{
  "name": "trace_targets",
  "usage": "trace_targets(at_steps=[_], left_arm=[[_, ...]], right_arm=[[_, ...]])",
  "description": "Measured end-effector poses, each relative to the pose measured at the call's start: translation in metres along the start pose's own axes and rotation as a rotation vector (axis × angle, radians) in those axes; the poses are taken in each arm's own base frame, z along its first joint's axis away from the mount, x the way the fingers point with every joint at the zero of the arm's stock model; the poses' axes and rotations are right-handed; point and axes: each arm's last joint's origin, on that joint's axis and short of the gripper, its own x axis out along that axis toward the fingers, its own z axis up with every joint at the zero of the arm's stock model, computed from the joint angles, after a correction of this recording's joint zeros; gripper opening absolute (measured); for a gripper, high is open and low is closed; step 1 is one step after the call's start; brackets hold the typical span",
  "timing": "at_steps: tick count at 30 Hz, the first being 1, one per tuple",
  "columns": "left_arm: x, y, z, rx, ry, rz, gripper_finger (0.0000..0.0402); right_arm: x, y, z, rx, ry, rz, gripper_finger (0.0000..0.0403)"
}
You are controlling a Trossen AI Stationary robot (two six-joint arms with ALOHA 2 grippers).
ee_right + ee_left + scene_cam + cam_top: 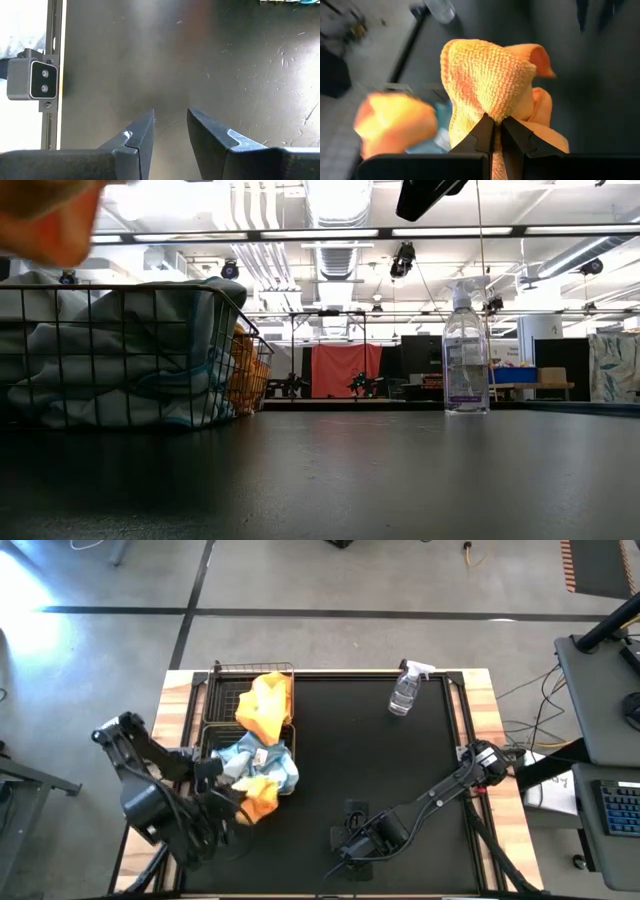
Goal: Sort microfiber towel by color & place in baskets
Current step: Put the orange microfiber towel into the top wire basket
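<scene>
Beside the near basket, the left pincer pinches an orange towel, lifted off the bench; the right pincer waits apart, parted, empty.

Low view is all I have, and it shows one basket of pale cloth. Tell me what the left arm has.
Observer: The left gripper is shut on an orange towel, beside the near basket.
Operator: Report the other basket.
Observer: The far basket has orange towels draped over its edge.
Operator: Give me the right arm.
Observer: The right gripper is open and empty over the bare black mat, away from the spray bottle.
</scene>
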Motion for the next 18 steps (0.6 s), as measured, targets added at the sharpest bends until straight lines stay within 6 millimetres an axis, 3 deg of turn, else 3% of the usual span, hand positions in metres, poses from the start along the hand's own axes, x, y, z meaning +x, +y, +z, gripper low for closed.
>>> trace_targets(at_steps=[8, 18], left_arm=[[-0.017, 0.046, 0.027, -0.034, -0.167, 0.087, 0.0004], [-0.002, 0.122, 0.041, -0.082, -0.12, 0.289, 0.0004]], right_arm=[[0.0, 0.0, 0.0, -0.001, 0.0, -0.001, 0.0112], [0.0, 0.0, 0.0, -0.005, 0.0, 0.0, 0.0112]])
